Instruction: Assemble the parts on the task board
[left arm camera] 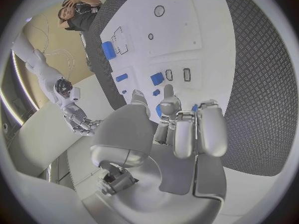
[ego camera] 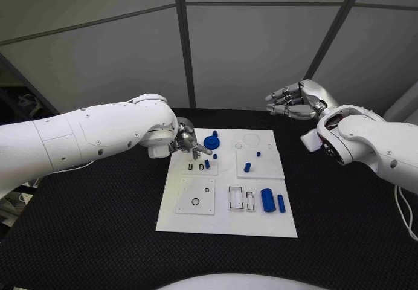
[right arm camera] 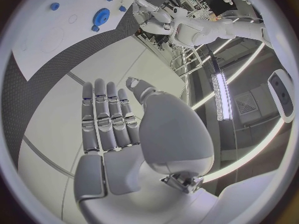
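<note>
In the head view, the white rectangular task board (ego camera: 228,225) lies in the middle of the black textured table (ego camera: 78,241). The left hand (ego camera: 186,144) is low over the board's far left part, just beside a round blue gear-shaped part (ego camera: 212,143); its fingers are bunched together and pointed down, and whether they pinch anything cannot be told. Small blue pegs (ego camera: 247,167) stand in the raised square plates at mid-board, and a thick blue cylinder (ego camera: 267,200) and a slimmer blue rod (ego camera: 280,203) lie side by side near the board's near right edge. The right hand (ego camera: 293,101) is raised well clear of the board beyond its far right corner, fingers loosely curled with nothing in them. In the left wrist view, the left hand (left arm camera: 181,127) hangs over the board with its silver fingers (left arm camera: 211,129) held close together, tips near a blue block-like part (left arm camera: 156,78); any grasp is hidden. In the right wrist view, the right hand (right arm camera: 124,129) is part open and empty, fingers loosely curled and side by side, with the gear-shaped part (right arm camera: 101,17) far off on the board.
</note>
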`<action>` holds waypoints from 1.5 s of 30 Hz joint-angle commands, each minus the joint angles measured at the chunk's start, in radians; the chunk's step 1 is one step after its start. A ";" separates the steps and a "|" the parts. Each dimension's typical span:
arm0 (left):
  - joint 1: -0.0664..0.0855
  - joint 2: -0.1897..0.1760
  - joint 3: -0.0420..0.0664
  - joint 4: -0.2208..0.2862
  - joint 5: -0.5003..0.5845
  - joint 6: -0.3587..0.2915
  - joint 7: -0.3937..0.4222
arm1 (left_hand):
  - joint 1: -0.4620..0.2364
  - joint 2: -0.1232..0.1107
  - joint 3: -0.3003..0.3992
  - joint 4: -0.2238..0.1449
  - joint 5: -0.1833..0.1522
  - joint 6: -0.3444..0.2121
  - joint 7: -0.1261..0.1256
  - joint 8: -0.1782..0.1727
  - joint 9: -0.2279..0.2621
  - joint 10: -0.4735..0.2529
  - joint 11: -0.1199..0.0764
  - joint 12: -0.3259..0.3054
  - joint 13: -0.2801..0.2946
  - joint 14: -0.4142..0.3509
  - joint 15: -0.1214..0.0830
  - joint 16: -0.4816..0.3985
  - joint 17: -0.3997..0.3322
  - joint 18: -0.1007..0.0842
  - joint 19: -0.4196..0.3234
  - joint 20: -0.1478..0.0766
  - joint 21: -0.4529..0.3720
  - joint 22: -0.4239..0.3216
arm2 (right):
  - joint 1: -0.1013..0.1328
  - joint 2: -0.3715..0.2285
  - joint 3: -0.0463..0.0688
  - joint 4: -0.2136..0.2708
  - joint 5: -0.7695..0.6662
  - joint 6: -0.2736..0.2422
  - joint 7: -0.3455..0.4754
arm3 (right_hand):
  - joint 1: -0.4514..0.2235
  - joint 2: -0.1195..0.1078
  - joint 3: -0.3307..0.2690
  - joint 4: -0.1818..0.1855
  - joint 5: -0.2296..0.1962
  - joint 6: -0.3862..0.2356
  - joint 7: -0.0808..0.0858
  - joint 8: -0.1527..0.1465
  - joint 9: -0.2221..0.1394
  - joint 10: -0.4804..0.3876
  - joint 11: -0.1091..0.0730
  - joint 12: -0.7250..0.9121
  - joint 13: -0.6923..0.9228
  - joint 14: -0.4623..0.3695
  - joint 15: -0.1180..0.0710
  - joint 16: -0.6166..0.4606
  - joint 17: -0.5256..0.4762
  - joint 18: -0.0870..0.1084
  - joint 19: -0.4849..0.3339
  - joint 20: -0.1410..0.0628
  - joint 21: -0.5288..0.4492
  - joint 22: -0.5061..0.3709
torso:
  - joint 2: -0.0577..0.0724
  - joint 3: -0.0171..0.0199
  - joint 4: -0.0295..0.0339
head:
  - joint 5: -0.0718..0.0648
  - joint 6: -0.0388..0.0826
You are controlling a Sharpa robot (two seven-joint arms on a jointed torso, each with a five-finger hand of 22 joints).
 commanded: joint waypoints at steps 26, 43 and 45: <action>-0.002 0.092 -0.023 -0.070 -0.031 0.033 0.001 | 0.049 0.046 0.012 -0.022 -0.002 -0.036 0.005 0.029 0.052 -0.013 0.001 -0.004 -0.006 0.092 -0.006 -0.005 0.232 -0.139 0.000 0.002 0.007 0.008 | 0.002 0.020 0.001 0.007 0.019 -0.029 0.009 | 0.001 -0.008 -0.005 -0.015 0.001 -0.012 0.029 -0.042 -0.006 -0.018 0.031 -0.052 -0.115 -0.010 0.034 -0.151 -0.071 0.011 0.037 0.038 -0.175 -0.126 | 0.000 -0.0003 0.0007 | -0.005 -0.016; -0.003 0.106 -0.023 -0.088 -0.031 0.059 0.000 | 0.060 0.051 0.021 -0.030 -0.001 -0.039 0.004 0.036 0.064 -0.010 0.000 0.000 -0.001 0.092 -0.006 -0.004 0.233 -0.140 0.002 0.002 0.011 0.015 | 0.002 0.024 0.001 0.008 0.019 -0.031 0.004 | 0.001 -0.007 -0.006 -0.015 0.002 -0.013 0.031 -0.043 -0.006 -0.019 0.032 -0.053 -0.116 -0.009 0.034 -0.152 -0.072 0.011 0.038 0.039 -0.178 -0.128 | -0.001 0.0000 0.0013 | -0.008 -0.026; -0.003 0.105 -0.023 -0.089 -0.031 0.063 0.000 | 0.061 0.052 0.022 -0.032 -0.002 -0.039 0.004 0.038 0.066 -0.010 0.000 0.000 0.000 0.093 -0.006 -0.004 0.234 -0.141 0.002 0.002 0.012 0.017 | 0.002 0.025 0.001 0.007 0.019 -0.032 0.004 | 0.001 -0.007 -0.006 -0.015 0.002 -0.013 0.031 -0.043 -0.006 -0.020 0.033 -0.053 -0.116 -0.008 0.034 -0.153 -0.072 0.011 0.039 0.039 -0.180 -0.129 | 0.000 -0.0003 0.0015 | -0.009 -0.028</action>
